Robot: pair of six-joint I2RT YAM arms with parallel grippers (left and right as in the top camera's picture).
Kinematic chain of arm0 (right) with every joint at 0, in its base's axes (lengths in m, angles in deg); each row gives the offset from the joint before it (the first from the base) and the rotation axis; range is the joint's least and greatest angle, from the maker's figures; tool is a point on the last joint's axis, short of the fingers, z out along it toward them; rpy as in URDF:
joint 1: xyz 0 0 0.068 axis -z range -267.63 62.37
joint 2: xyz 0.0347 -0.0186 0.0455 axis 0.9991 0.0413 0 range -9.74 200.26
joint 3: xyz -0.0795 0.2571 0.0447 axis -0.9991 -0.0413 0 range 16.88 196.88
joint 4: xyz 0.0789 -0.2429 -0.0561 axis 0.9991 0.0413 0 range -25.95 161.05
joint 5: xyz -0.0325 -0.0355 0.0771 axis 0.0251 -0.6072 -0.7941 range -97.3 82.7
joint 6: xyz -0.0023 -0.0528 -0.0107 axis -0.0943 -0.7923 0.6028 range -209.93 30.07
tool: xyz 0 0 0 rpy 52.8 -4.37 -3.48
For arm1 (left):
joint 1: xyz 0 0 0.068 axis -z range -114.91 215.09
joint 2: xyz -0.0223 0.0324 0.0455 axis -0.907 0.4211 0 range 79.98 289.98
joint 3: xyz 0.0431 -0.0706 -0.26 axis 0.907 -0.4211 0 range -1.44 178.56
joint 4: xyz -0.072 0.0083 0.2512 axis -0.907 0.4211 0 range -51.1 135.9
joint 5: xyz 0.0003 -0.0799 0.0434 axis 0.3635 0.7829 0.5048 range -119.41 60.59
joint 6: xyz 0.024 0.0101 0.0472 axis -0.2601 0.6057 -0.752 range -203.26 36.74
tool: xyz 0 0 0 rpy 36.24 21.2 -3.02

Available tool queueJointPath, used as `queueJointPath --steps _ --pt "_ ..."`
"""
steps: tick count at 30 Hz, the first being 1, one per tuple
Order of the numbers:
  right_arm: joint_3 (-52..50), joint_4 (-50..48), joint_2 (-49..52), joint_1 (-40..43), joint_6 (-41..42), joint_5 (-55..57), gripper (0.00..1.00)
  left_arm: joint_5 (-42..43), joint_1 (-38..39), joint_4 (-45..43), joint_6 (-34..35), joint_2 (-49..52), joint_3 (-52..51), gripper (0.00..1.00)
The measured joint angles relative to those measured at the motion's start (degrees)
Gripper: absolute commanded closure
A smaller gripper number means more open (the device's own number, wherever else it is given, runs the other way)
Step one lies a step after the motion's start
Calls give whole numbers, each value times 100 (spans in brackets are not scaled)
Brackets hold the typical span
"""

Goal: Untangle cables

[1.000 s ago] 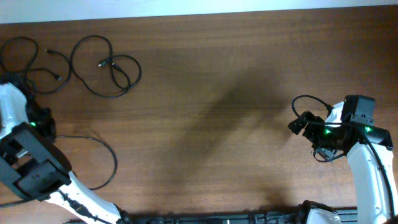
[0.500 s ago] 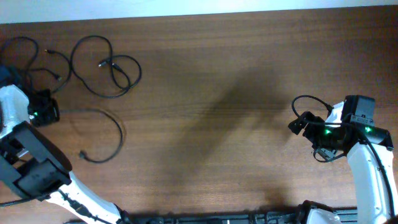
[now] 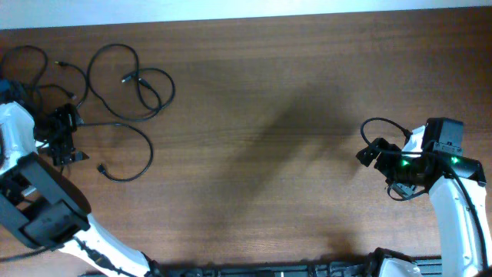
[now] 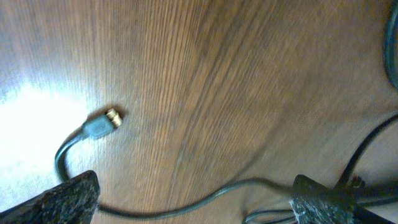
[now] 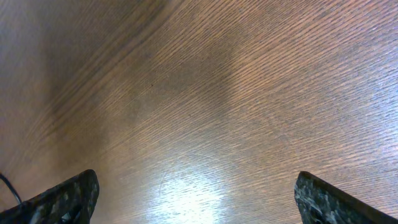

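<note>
Black cables (image 3: 127, 81) are lying looped together at the far left of the desk (image 3: 269, 115). One cable (image 3: 144, 146) is curving out from the heap, its plug (image 4: 112, 116) resting on bare wood. Left fingers (image 4: 68, 196) are standing apart, straddling that cable without gripping it. Right fingers (image 5: 320, 196) are standing apart over bare desk, well away. Judged step: separating one strand. The next move is calling for a fresh grasp within the heap.

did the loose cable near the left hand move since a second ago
Yes, the loose cable slid toward the table's far edge, nearer the cable pile.
</note>
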Motion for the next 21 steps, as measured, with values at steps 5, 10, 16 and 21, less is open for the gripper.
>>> queueJointPath --steps 5,10,16,21 --pt "0 0 0 0 0 0 1 -579 367 343 -11 -986 2 1" --pt "0 -2 0 0 -2 0 1 -929 1174 57 -380 -1934 13 1" --pt "0 -2 0 0 0 0 1 -1390 2822 -645 -1469 -2277 42 1" --pt "0 0 0 0 2 0 1 -2028 3971 -1102 -2651 -2275 42 1"
